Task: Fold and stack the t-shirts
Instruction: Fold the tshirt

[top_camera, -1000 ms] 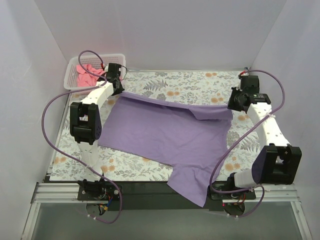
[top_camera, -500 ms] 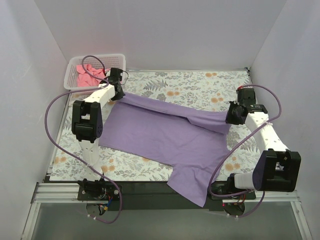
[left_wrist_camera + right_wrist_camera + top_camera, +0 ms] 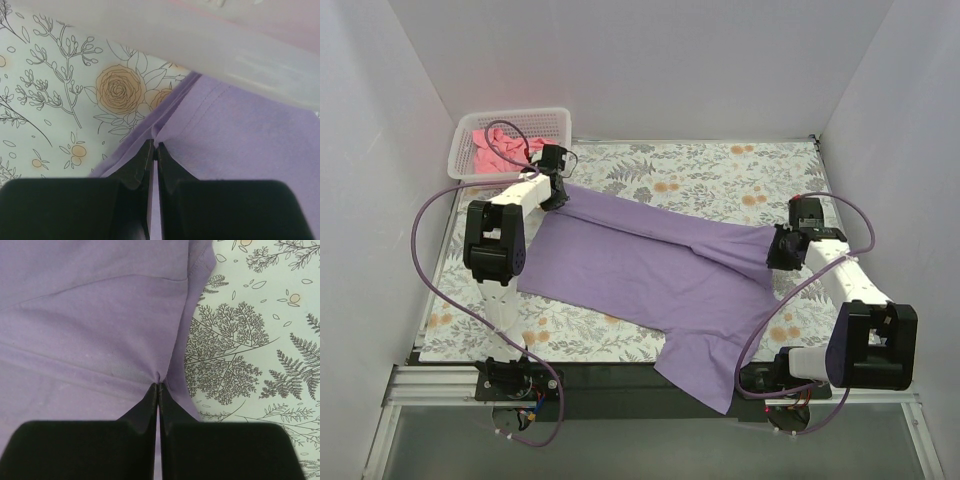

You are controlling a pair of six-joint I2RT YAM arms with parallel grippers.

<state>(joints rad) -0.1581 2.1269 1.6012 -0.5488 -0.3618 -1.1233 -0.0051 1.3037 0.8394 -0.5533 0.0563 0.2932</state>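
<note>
A lavender-purple t-shirt point(image 3: 650, 270) lies spread on the floral tablecloth point(image 3: 700, 165), its near part hanging over the table's front edge. My left gripper point(image 3: 558, 192) is shut on the shirt's far left edge; in the left wrist view the cloth point(image 3: 235, 130) bunches between the fingertips point(image 3: 154, 151). On the right, my right gripper point(image 3: 778, 252) is shut on the shirt's right edge, the fabric point(image 3: 100, 320) pinched at its tips point(image 3: 158, 387). The far hem is folded toward me between the two grippers. A salmon-pink t-shirt point(image 3: 495, 148) lies crumpled in the basket.
A white mesh basket point(image 3: 556, 120) stands at the far left corner of the table. White walls close in the back and both sides. Purple cables loop beside each arm.
Both grippers have come toward me with the shirt's far edge; the right one moved farther and lower. The fold now lies flatter and slants across the shirt.
</note>
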